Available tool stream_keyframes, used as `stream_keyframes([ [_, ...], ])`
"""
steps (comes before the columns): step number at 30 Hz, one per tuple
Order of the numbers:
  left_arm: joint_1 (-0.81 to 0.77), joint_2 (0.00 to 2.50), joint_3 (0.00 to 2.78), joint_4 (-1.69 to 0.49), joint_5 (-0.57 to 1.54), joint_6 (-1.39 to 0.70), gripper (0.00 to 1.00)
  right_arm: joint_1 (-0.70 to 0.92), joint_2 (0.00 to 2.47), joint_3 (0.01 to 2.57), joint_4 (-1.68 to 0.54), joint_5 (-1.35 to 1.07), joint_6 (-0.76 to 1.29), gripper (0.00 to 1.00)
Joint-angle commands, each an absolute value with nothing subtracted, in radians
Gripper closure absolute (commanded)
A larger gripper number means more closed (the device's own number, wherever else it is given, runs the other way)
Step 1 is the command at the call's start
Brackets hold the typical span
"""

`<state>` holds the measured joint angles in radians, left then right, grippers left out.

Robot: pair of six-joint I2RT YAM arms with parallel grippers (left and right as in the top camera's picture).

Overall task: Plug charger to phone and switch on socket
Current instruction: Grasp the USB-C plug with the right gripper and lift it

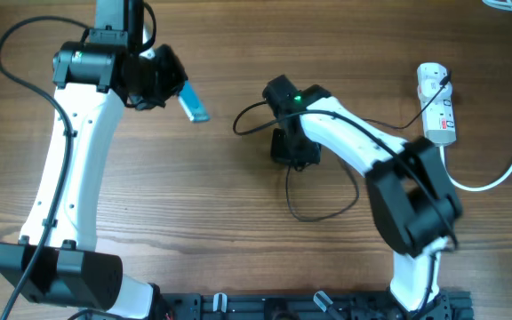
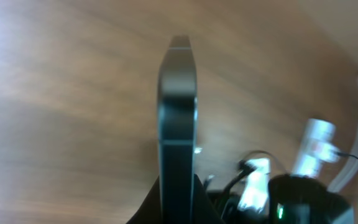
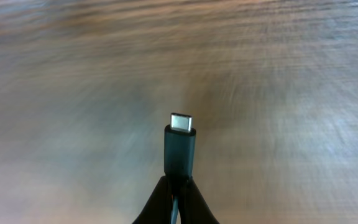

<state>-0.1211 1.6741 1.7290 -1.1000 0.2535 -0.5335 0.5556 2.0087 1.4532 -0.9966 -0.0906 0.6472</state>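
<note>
The right pincer [image 3: 176, 205] is clamped shut on the charger [image 3: 180, 146] just behind its plug; so thin a hold could let it twist on contact. The left pincer [image 2: 178, 204] grips the phone [image 2: 178, 106] edge-on over the bench [image 1: 238, 231], well apart. The socket [image 1: 438, 105] lies far right.

I've got the left arm [image 1: 69, 151] stretched forward with the left gripper [image 1: 176, 87] clamped on the phone [image 1: 195, 104], the right arm [image 1: 354, 133] bent inward, the right gripper [image 3: 176, 198] pinching the charger [image 3: 180, 146] (both jaws tight).
</note>
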Motion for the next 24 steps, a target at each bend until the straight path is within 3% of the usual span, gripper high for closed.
stream_keyframes([
  [1, -0.116, 1.677, 1.732, -0.976, 0.536, -0.474, 0.96, 0.556, 1.791, 1.458, -1.047, -0.155, 0.522, 0.96],
  [7, -0.116, 1.677, 1.732, -0.781, 0.762, -0.479, 0.96, 0.566, 1.508, 1.458, -1.145, -0.257, 0.399, 0.96],
  [14, -0.124, 1.677, 1.732, -0.772, 0.938, -0.478, 0.96, 0.635, 1.343, 1.458, -1.124, -0.257, 0.392, 0.96],
  [24, -0.268, 1.677, 1.732, -0.796, 0.929, -0.421, 0.96, 0.697, 1.331, 1.458, -1.021, -0.257, 0.419, 0.96],
])
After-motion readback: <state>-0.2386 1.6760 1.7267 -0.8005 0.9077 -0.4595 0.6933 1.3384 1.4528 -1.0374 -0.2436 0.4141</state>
